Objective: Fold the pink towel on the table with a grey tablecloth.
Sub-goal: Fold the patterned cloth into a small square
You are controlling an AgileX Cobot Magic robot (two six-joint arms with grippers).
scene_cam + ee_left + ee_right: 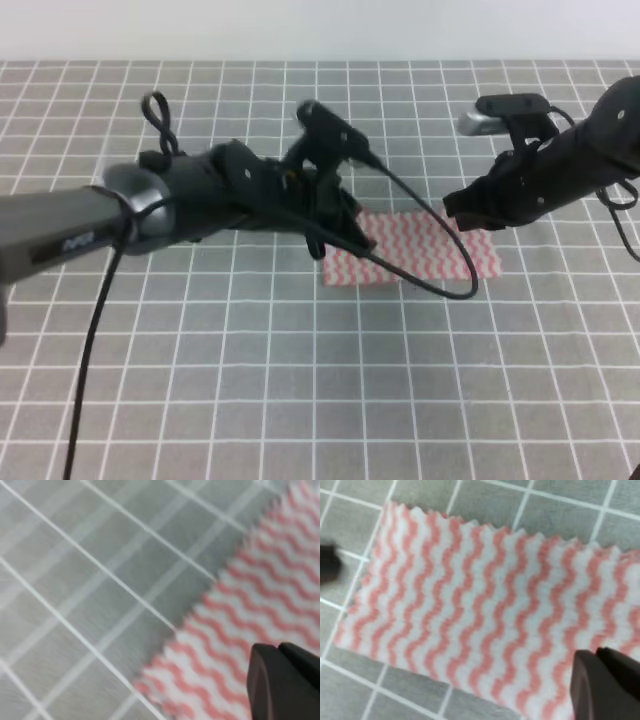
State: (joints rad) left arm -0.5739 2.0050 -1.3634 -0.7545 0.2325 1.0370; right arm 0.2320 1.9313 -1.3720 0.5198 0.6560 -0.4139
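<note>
The pink towel (420,250) lies flat on the table with a grey tablecloth (200,380) as a long rectangle of pink and white zigzags. My left gripper (335,240) hangs over the towel's left end, its fingers hidden behind the arm. My right gripper (468,215) hovers over the towel's right end. In the left wrist view two dark fingertips sit above a corner of the towel (240,645). The right wrist view shows the towel (470,610) spread below two more dark fingertips (605,685). Each view shows both fingers.
A black cable (430,285) from the left arm loops across the towel's front edge. White grid lines cover the grey cloth all around. A dark blur (327,562) at the towel's far end in the right wrist view is part of the left arm.
</note>
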